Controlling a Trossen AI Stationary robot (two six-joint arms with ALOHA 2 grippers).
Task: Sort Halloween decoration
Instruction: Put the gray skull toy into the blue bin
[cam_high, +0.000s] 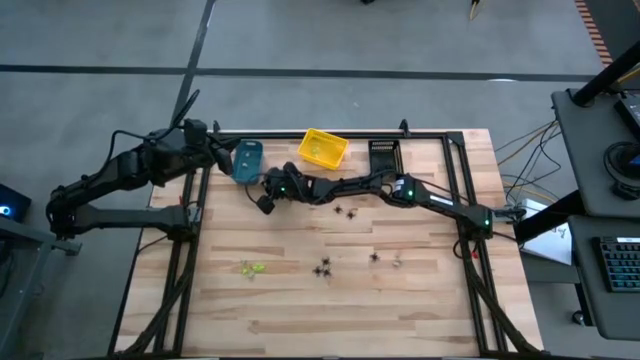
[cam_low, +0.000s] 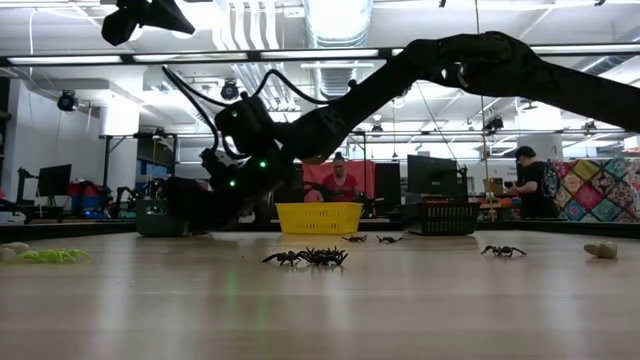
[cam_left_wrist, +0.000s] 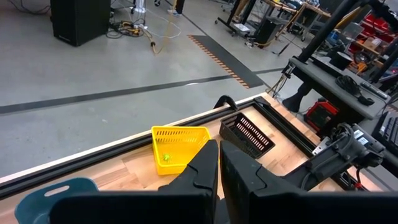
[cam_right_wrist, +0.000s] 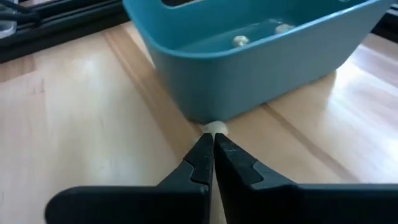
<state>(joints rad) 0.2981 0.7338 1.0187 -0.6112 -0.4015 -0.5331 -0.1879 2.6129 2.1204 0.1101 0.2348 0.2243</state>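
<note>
The Halloween decoration lies scattered on the wooden table: black spiders (cam_high: 322, 268) (cam_high: 345, 211) (cam_high: 375, 257), a yellow-green one (cam_high: 250, 267) and a pale one (cam_high: 397, 262). My right gripper (cam_high: 265, 203) (cam_right_wrist: 211, 135) reaches low to the foot of the teal bin (cam_right_wrist: 249, 68), shut, with a small pale decoration (cam_right_wrist: 216, 127) at its fingertips. Two pale pieces (cam_right_wrist: 239, 41) lie inside that bin. My left gripper (cam_left_wrist: 219, 149) hangs shut with nothing in it, high over the table's far left. My right gripper has nothing between its two fingers; the small pale decoration (cam_right_wrist: 216, 128) shows just past their very ends. The fingers slant down toward the teal bin's near wall. I cannot tell whether the piece touches the table or the bin.
A yellow bin (cam_high: 323, 148) with a green piece (cam_left_wrist: 165, 157) inside and a black bin (cam_high: 383, 155) stand along the far edge, right of the teal bin (cam_high: 248, 158). Black frame rails (cam_high: 460, 180) run along the table's sides. People sit beyond the table (cam_low: 340, 180).
</note>
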